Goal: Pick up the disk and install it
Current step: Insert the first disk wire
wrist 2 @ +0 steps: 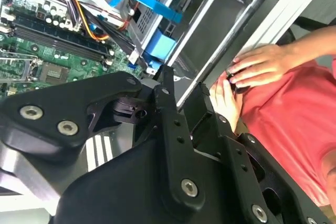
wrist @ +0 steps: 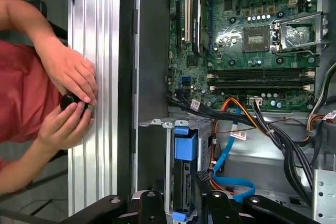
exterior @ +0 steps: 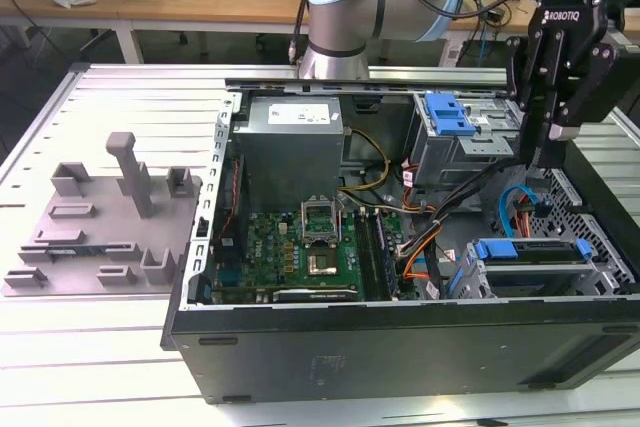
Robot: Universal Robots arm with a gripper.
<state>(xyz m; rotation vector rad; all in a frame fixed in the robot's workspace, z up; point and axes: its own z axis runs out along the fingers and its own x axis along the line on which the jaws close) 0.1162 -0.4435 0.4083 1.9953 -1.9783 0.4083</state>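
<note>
- The gripper (exterior: 547, 142) is hanging above the open computer case (exterior: 400, 347), over the case's edge on the exterior view's right. Its fingers (wrist: 207, 203) are standing a moderate gap apart and gripping nothing.
- The disk (exterior: 530, 251) is sitting in the drive bay at the case's near corner on the exterior view's right, blue carrier facing up. In the first wrist view it is showing between the fingers, beneath them.
- A blue latch piece (exterior: 447, 114) is lying on the cage by the case's far edge.
- A grey moulded tray (exterior: 100, 217) is resting on the tabletop (exterior: 100, 367), toward the edge on the exterior view's left.
- A person's hands (wrist: 68, 80) are holding a small black knob (wrist: 70, 100) at the tabletop's slatted edge beside the case.
</note>
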